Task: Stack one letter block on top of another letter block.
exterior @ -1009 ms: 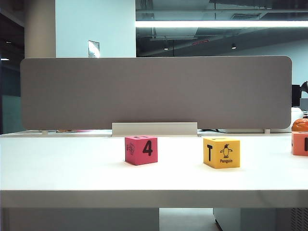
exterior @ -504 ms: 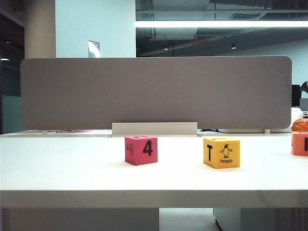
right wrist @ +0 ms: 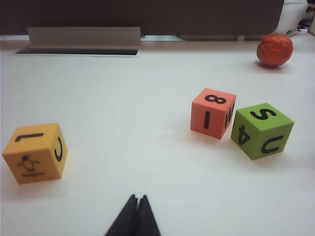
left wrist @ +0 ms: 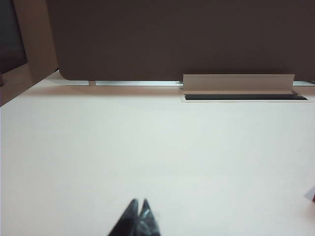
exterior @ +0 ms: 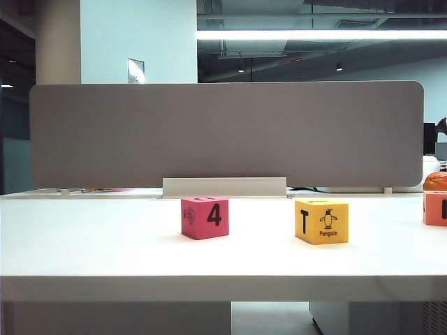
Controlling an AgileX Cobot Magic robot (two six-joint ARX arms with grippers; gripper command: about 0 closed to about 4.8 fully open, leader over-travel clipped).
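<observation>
Well apart: yellow block (exterior: 321, 220), pink block (exterior: 204, 218), both grippers (left wrist: 139, 205) (right wrist: 137, 199)

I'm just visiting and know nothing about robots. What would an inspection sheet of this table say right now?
Surface: white table, bare between the items.
Job's things: yellow penguin block and pink "4" block stand apart on the table, not stacked.
Clutter: orange-pink block touching or nearly touching a green block; an orange round object farther back.
End effectors: left end effector shut, empty, over bare table; right end effector shut, empty, short of the yellow block.
Cables: a dark one behind the divider.
Surroundings: grey divider panel behind the table; ceiling light strip on.
</observation>
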